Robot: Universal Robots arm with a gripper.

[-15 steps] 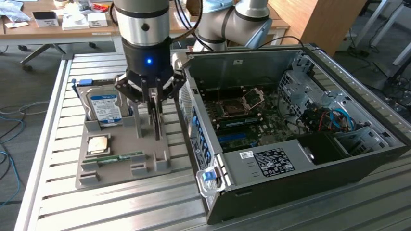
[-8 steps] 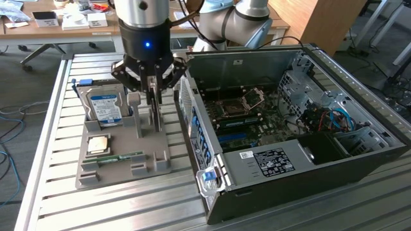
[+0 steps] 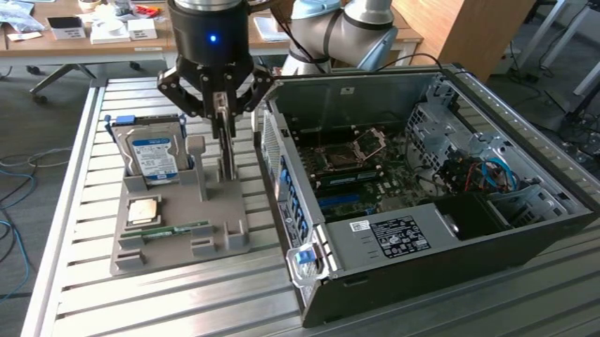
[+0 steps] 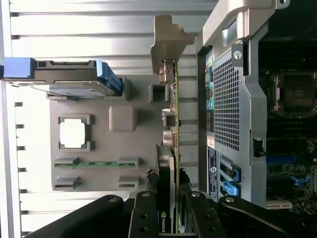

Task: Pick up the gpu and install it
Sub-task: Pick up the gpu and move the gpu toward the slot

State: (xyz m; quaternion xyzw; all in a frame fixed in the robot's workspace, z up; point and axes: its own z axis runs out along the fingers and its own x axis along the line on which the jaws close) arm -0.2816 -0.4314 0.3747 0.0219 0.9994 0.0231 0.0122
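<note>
From where I stand, the end effector (image 3: pixel 223 130) is closed down narrow on the gpu (image 4: pixel 174 124), one finger pressed to each flat face of the card. The card is held on edge above the grey fixture (image 3: pixel 173 246), along the side nearest the open computer case (image 3: pixel 422 210). Its lower edge has come clear of its slot.

The gpu looks light and stiff, a thin board that should not sag from a grip at one end. It is delicate, though. The faces carry small parts, and the contact edge would not take a knock or a twist. The flat faces are the sensible place to hold it, well away from that edge, and that is where the fingers sit. Held so far from the middle, the card could swing if the grip slips.

Its long axis runs level along the length of the fixture, beside the case's perforated wall. The silvery bracket (image 4: pixel 168 39) is at the far end from the fingers, level with the hard drive (image 3: pixel 150 154). The gripped end is towards the green RAM stick (image 3: pixel 178 229) and the processor chip (image 3: pixel 142 209). Everything else rests on the slatted metal table (image 3: pixel 140 302).
</note>
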